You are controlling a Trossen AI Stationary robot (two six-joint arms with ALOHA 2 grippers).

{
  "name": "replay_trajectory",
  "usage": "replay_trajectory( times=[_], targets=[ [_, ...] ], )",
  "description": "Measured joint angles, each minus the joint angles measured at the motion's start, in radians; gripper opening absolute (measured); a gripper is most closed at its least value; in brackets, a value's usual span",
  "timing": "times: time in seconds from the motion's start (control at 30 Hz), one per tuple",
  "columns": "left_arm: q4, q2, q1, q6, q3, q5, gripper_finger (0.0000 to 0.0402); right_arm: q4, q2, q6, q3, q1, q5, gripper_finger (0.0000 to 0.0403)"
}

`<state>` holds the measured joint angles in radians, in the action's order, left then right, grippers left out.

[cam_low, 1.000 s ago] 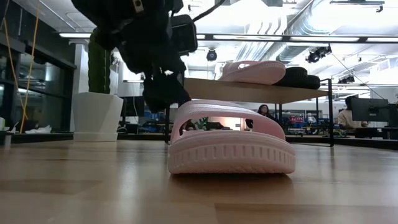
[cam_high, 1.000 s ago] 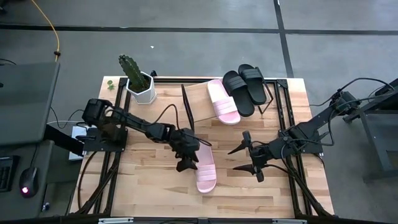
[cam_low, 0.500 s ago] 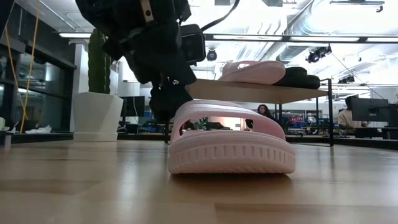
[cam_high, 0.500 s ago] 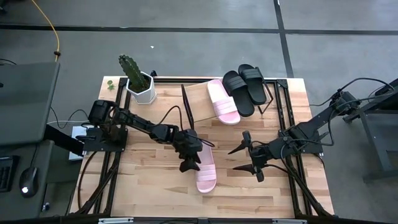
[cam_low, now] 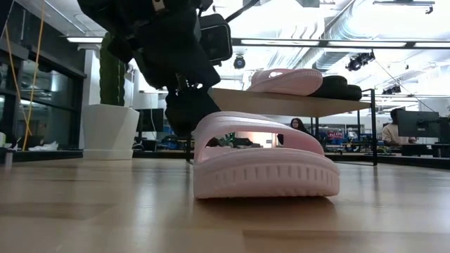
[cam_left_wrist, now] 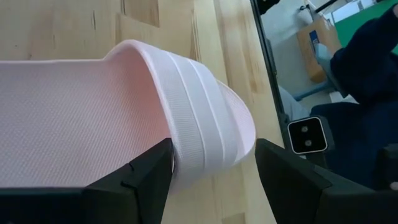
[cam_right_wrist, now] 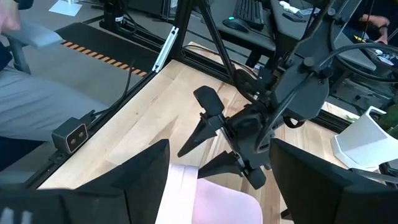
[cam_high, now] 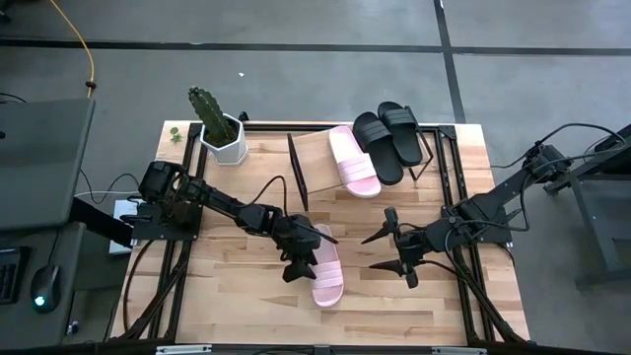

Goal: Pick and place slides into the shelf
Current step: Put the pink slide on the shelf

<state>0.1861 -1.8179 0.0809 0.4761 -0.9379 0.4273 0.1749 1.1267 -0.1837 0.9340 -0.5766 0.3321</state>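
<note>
One pale pink slide lies sole-down on the table near the middle, and it fills the low view. My left gripper is open and low at its left side, astride the wide strap. My right gripper waits open to the slide's right, touching nothing. The shelf stands at the table's far side. On its plank rest the other pink slide and two black slides, side by side. My left gripper is open around one side of the pink slide's strap. One finger lies over the footbed against the strap's edge. The other finger stands outside the sole and clear of it. The fingers come slanting down from the table's left, and the slide lies flat.
A white pot with a cactus stands at the far left corner, beside the shelf. Black frame bars run along the tabletop near both arms. Beyond the near edge a seated person shows. Bare wood lies between the slide and the shelf.
My left gripper has moved a little toward the near edge and sunk lower beside the pink slide's strap. The slide has shifted slightly along the table. My right arm has kept still.
</note>
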Motion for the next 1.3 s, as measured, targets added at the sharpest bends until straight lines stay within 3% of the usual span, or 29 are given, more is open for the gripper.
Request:
replay_trajectory(
  times=[0.43, 0.63, 1.07, 1.3],
  targets=[
    [-0.005, -0.018, -0.002, 0.007, 0.002, -0.019, 0.0216, -0.008, 0.0, 0.0, 0.0, 0.0, -0.001, 0.0266],
    [0.057, -0.082, -0.003, 0.035, 0.0, 0.013, 0.0216, -0.007, 0.0, 0.0, 0.0, 0.0, -0.001, 0.0266],
    [0.137, -0.101, -0.001, 0.057, 0.0, 0.029, 0.0216, -0.007, 0.0, 0.0, 0.0, 0.0, 0.0, 0.0266],
    [0.15, -0.101, -0.002, 0.057, 0.0, 0.029, 0.0165, -0.007, 0.0, 0.0, 0.0, 0.0, 0.001, 0.0266]
  ],
)
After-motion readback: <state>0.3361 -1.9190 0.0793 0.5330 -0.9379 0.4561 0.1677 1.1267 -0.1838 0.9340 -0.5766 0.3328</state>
